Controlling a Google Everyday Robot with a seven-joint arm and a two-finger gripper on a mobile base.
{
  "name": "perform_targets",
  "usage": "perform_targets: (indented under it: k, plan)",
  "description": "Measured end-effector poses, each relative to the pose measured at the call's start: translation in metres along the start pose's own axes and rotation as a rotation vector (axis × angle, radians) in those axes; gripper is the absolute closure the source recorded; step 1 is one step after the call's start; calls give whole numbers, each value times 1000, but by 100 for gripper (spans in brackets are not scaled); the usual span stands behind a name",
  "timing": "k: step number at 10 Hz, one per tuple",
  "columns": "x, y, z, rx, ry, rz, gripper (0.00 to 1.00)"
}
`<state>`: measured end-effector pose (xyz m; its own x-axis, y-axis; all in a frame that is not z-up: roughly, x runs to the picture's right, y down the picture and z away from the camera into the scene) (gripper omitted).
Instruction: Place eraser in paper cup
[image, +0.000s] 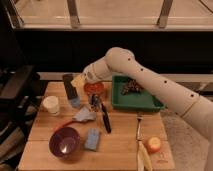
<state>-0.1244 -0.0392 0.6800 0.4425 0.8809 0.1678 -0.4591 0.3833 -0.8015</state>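
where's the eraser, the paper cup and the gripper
eraser (68, 86): camera view, middle of its black face
paper cup (51, 106): camera view, its white side wall
gripper (77, 81): camera view, fingertips, gripping the eraser's right edge

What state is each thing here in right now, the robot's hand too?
gripper: shut on the eraser, above the table's back left.
eraser: held off the table, on end.
paper cup: upright on the table, without the eraser.
purple bowl: upright, looks empty.
red-orange bowl: upright.
green tray: holds something dark.
sponge: lying flat.
fork: lying flat.
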Motion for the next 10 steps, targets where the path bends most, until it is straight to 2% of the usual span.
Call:
perform_targets:
  k: [4,5,6,10]
  plan:
    - [0,0,0,5,1,-5,100]
    - [-5,-3,1,28,-19,-41,100]
    - [-13,-4,12,27,-42,-82,100]
    - [-39,-7,63,-2,-146,-158,100]
